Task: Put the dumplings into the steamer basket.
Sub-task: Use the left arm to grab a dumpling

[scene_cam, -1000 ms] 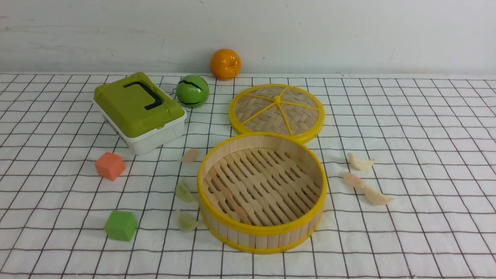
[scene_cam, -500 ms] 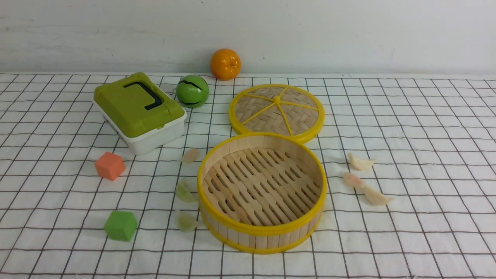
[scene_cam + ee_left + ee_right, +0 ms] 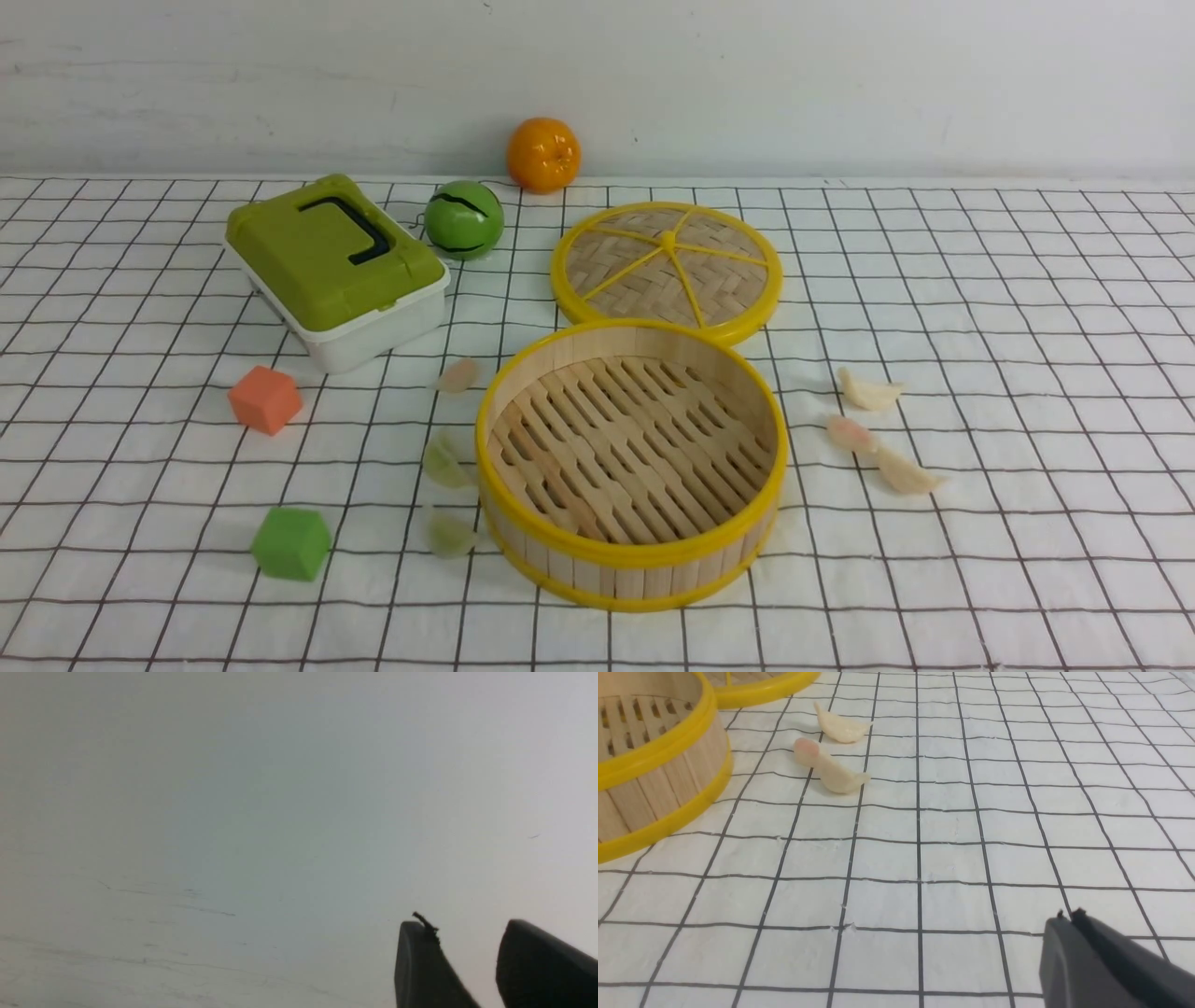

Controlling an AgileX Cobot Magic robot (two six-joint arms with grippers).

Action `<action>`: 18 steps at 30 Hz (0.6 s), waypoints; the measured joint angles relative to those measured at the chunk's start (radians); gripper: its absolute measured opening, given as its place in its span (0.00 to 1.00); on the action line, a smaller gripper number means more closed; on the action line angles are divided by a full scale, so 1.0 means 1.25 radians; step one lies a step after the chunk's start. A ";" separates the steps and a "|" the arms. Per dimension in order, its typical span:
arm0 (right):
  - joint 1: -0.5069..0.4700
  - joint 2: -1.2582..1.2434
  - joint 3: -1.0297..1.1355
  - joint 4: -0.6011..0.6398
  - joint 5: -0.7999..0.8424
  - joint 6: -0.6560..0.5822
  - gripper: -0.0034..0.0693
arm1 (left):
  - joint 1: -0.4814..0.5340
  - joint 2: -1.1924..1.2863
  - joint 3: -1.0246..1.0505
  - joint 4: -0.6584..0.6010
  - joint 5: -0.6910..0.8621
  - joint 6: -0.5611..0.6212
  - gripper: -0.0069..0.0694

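Bamboo slats form the wall and floor of the steamer basket, which stands open near the middle of the bench and holds nothing. Its lid lies flat just behind it. All six dumplings lie on the bench outside the basket, three on each side.

Left group, back to front: left pinkish dumpling, rear green dumpling, front green dumpling. The two green ones lie just beside the basket wall. Right group, back to front: rear cream dumpling, right pinkish dumpling, front cream dumpling. The last two appear to touch.

Tool state: the left tool has its fingers parted with a clear gap and grasps nothing. Its camera faces a blank surface, so no task item is in its view. The right tool is clenched, tips together and empty, low over the bench and well apart from the right group.

Handling, as a judgement: each dumpling appears light, soft and smooth-skinned, so it may slip or squash. Take hold across the plump middle of the body, fingers on the two broad faces, not on the thin pleated edge or the tapered ends. Close gently. Part the right tool's fingers before approach. Take the front cream dumpling first, since it lies nearest that tool.
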 joint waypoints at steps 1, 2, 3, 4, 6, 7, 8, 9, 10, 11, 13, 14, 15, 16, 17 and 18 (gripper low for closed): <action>0.000 0.000 0.000 0.000 0.000 0.000 0.05 | 0.000 0.000 0.000 0.000 -0.003 -0.022 0.40; 0.000 0.000 0.000 0.000 0.000 0.000 0.05 | 0.000 0.000 0.000 0.000 -0.006 -0.054 0.40; 0.000 0.000 0.000 0.000 0.000 0.000 0.05 | 0.000 0.000 0.000 -0.001 -0.007 -0.081 0.40; 0.000 0.000 0.000 0.000 0.000 0.000 0.05 | 0.000 0.000 0.000 -0.001 -0.008 -0.096 0.40; 0.000 0.000 0.000 -0.006 0.000 0.000 0.05 | 0.000 0.000 0.000 -0.001 -0.021 -0.182 0.40; 0.000 0.000 0.000 -0.019 -0.003 0.000 0.05 | 0.000 0.000 0.000 -0.001 -0.023 -0.256 0.40; 0.000 0.000 0.000 -0.029 -0.008 0.000 0.05 | 0.000 0.000 -0.003 0.000 -0.014 -0.300 0.38; 0.000 0.000 0.001 -0.038 -0.016 0.000 0.05 | 0.000 0.000 -0.012 0.004 0.007 -0.331 0.36; 0.000 0.000 0.003 -0.043 -0.033 0.000 0.05 | 0.000 0.000 -0.027 0.011 0.034 -0.348 0.32; 0.000 0.000 0.006 -0.045 -0.058 0.000 0.05 | 0.000 0.000 -0.048 0.025 0.062 -0.357 0.27; 0.000 0.000 0.007 -0.047 -0.126 0.000 0.05 | 0.000 0.000 -0.091 0.056 0.113 -0.358 0.16; 0.000 0.000 0.007 -0.048 -0.162 0.000 0.06 | 0.000 0.000 -0.111 0.074 0.134 -0.354 0.11; 0.000 0.000 0.007 -0.048 -0.208 0.000 0.06 | 0.000 0.000 -0.135 0.092 0.156 -0.346 0.08; 0.000 0.000 0.007 -0.048 -0.246 0.001 0.06 | 0.000 0.000 -0.156 0.103 0.174 -0.337 0.07; 0.000 0.000 0.007 -0.048 -0.303 0.006 0.06 | 0.000 0.001 -0.178 0.120 0.186 -0.318 0.07; 0.000 0.000 0.007 -0.044 -0.341 0.017 0.06 | 0.000 0.009 -0.191 0.129 0.193 -0.301 0.07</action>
